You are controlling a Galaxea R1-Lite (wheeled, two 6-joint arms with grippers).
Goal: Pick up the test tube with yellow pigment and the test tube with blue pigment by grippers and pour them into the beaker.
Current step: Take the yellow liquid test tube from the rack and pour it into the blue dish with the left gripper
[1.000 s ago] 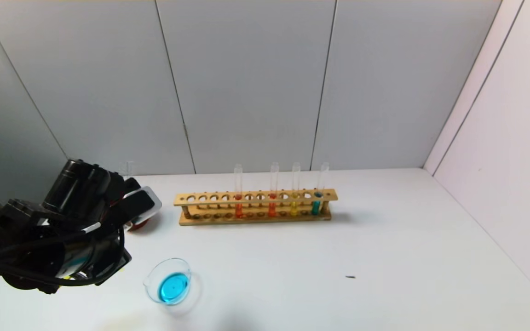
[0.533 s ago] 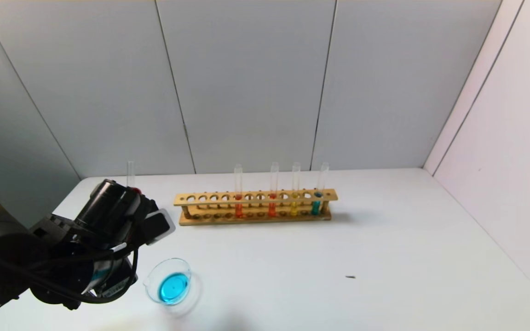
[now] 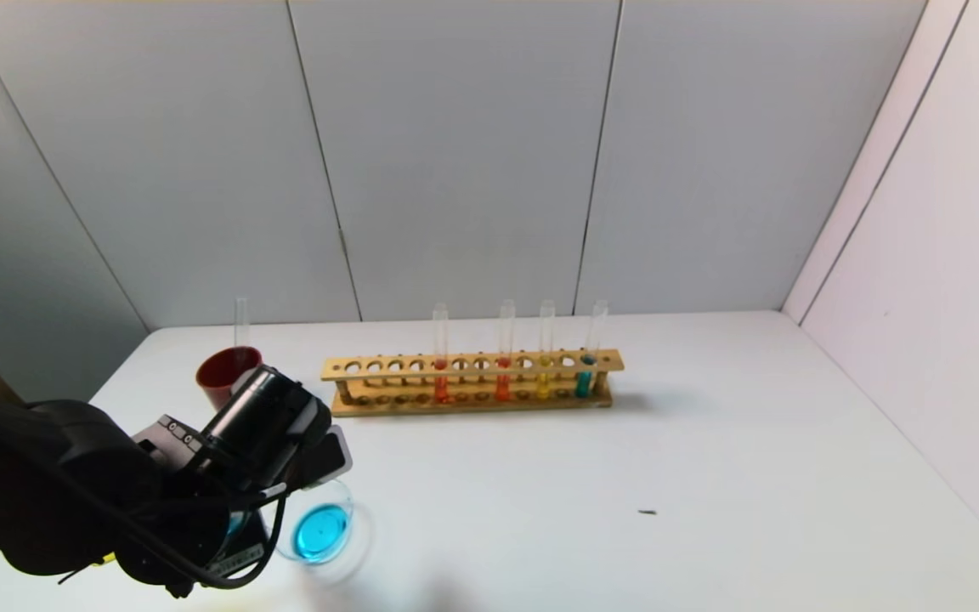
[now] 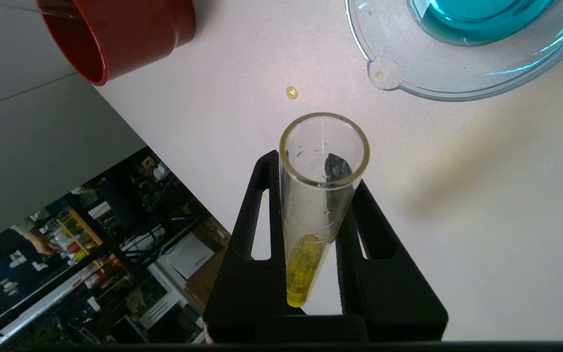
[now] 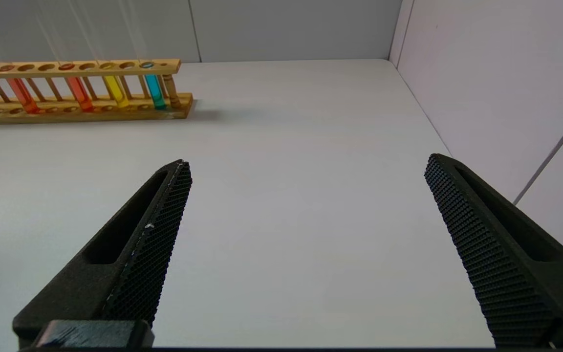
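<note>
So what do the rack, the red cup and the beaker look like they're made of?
The rack: light unpainted wood, going by its tan colour and turned posts. The red cup: probably plastic, opaque with a dull sheen. The beaker: clear and glossy, likely glass, though clear plastic is possible.

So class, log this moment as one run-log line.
left gripper: shut on yellow test tube, mouth near beaker | beaker: blue liquid | right gripper: open, idle

White bench (image 3: 710,442). Wooden test tube rack (image 3: 472,380) near the back wall, most holes empty. Two orange-red liquid tubes (image 3: 440,357) upright in the rack's middle. Dark red plastic cup (image 3: 226,375) left of the rack, an empty clear tube (image 3: 241,321) standing in it. Small dark speck (image 3: 647,512) on the bench right of centre. Yellow droplet (image 4: 291,92) on the bench.
</note>
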